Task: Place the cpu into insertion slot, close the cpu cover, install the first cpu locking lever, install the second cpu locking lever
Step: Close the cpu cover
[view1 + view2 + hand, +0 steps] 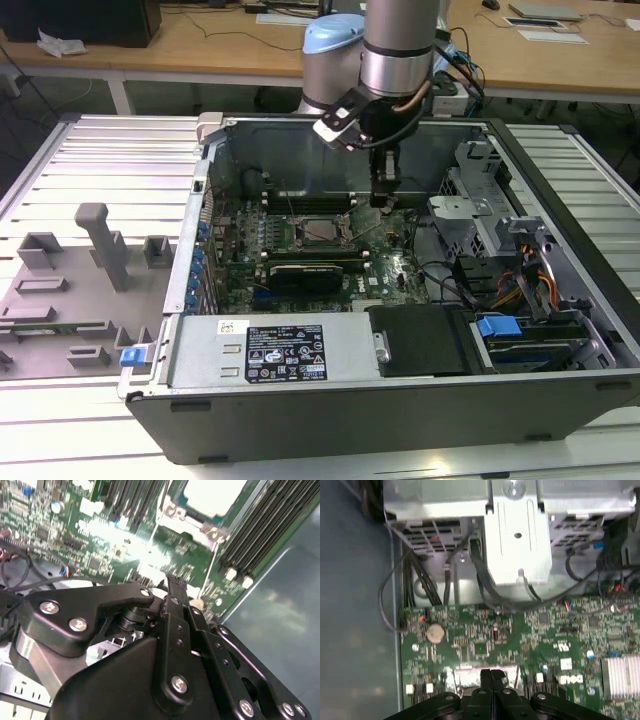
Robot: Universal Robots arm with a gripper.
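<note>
Lying open on a slatted metal table (100, 160), a computer case (400, 420) sits in front of wooden desks (200, 50). A grey fixture tray (60, 300) rests on the exterior view's left. The arm reaches down into the case. Its gripper (385, 200) hangs over the green motherboard (390, 275), just beside the insertion slot (294, 232) on the exterior view's right. In both wrist views the fingers (487, 677) press together with nothing visible between them. The cpu (215, 495) lies in the slot, its pale top framed by the cpu cover (192, 524).
</note>
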